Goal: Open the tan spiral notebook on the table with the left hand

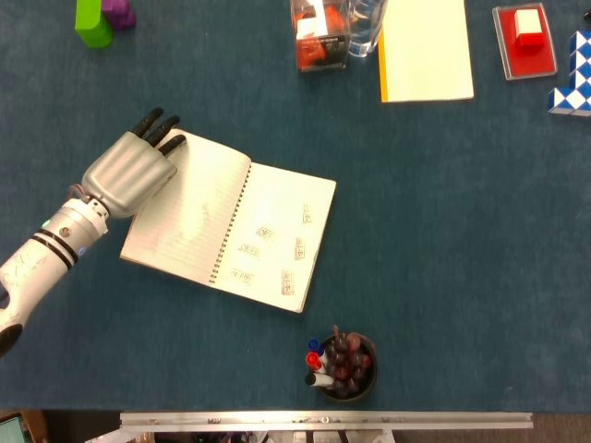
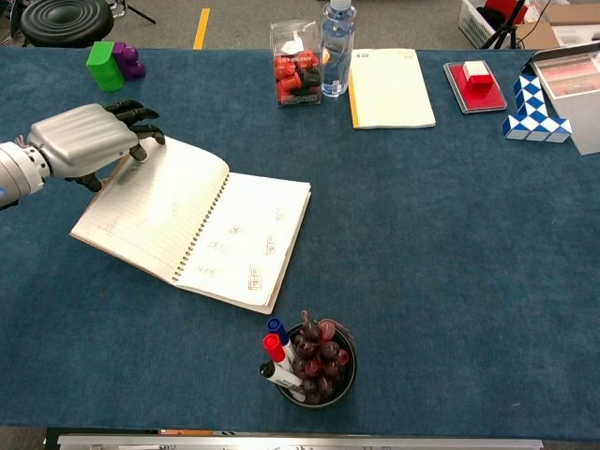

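The tan spiral notebook (image 1: 277, 238) (image 2: 246, 239) lies open on the blue table, both lined pages facing up, and its right page carries small handwritten marks. My left hand (image 1: 125, 173) (image 2: 82, 141) is at the far left corner of the left page. Its fingers lie over the top of that corner. In the chest view its thumb shows at the page's edge below them, so it holds the turned cover there. The left page lies almost flat. My right hand appears in neither view.
A cup of pens (image 1: 340, 366) (image 2: 309, 364) stands near the front edge. Along the far edge are green and purple blocks (image 1: 92, 20), a clear box of red items (image 1: 319, 35), a bottle (image 2: 337, 37), a yellow pad (image 1: 425, 48), a red box (image 1: 524, 39) and a blue-white puzzle (image 1: 574, 74).
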Tool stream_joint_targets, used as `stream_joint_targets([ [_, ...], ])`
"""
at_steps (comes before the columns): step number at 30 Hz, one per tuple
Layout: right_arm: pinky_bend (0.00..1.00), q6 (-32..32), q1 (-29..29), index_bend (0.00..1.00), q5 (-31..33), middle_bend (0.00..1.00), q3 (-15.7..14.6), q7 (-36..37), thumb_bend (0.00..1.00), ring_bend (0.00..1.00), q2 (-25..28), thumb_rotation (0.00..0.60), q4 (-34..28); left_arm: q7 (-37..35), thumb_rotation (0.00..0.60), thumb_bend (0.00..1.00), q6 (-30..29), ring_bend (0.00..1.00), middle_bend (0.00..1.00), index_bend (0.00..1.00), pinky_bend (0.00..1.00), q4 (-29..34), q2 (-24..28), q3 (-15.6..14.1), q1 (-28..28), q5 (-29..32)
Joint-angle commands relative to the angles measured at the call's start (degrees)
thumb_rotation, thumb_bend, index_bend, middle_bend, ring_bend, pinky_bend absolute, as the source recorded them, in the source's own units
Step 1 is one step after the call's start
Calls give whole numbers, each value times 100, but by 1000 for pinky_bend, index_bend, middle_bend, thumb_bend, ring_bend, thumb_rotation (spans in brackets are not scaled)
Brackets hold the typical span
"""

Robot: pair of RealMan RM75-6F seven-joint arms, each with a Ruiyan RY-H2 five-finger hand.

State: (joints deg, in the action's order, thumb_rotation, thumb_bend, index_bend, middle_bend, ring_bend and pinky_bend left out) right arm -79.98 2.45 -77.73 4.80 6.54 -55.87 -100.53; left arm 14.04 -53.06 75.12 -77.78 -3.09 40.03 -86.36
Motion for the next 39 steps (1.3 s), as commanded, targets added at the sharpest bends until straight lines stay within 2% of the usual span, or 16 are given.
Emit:
stream_joint_targets([
  [1,214,2,-2,162,0,248,-3,5,277,165,-1,600,4,-65,600,309,-25,37,191,580,40,-97,-86,-7,-54,8],
  [22,214,-61,-49,162,-48,248,-17,73,277,165,33,600,11,-225,600,309,-159,37,186,540,40,-794,-622,17,-349,112],
  [24,214,-66,-53,162,-53,248,-18,79,277,165,36,600,11,-172,598,308,-113,35,159,457,40,-803,-630,27,-373,181],
  [27,214,-71,-60,162,-53,248,-21,90,277,165,35,600,14,-22,561,308,-52,15,86,242,40,-786,-648,49,-406,293],
  [29,214,-76,-63,162,-56,248,-22,93,277,165,32,600,21,60,532,307,-36,2,48,175,40,-783,-667,66,-435,363],
  [31,214,-78,-67,162,-59,248,-24,99,277,165,33,600,25,138,504,307,-44,0,17,129,40,-784,-699,89,-474,435],
  [35,214,-83,-65,162,-72,248,-21,107,277,165,35,600,27,306,380,307,-68,0,0,13,39,-822,-752,142,-544,576],
  [39,214,-91,-68,162,-77,248,-18,117,277,165,35,600,29,429,338,307,-117,0,0,0,38,-751,-720,202,-584,664],
])
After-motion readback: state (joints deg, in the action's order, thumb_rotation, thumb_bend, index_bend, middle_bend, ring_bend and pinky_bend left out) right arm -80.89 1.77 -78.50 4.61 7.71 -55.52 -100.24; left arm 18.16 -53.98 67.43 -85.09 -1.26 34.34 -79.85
